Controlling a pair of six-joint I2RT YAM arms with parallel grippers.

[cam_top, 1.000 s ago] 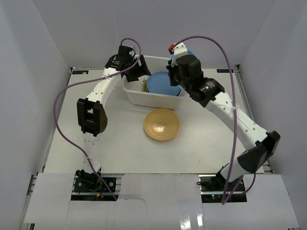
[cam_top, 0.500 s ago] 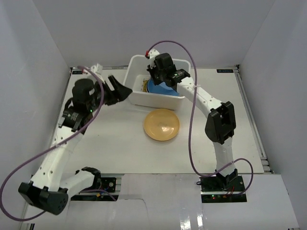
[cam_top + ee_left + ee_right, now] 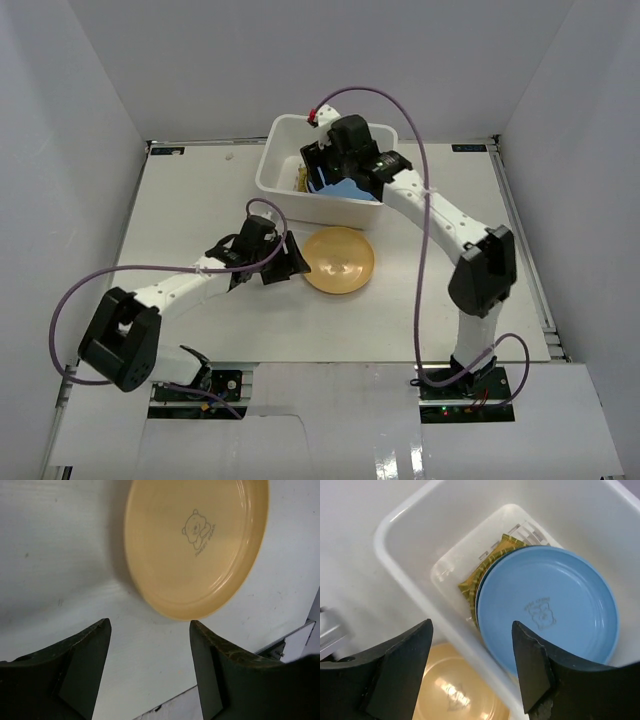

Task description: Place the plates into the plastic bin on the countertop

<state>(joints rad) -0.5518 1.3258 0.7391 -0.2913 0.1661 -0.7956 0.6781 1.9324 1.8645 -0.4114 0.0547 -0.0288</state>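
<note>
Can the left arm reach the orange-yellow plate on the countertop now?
Probably yes: the left pincer is open close to the orange-yellow plate, with only bare countertop between them.

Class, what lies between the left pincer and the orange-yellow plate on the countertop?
Only bare countertop separates left pincer and orange-yellow plate, per the left wrist view.

Patterned plate (image 3: 471, 583) mostly hidden under blue plate (image 3: 547, 612).
</note>
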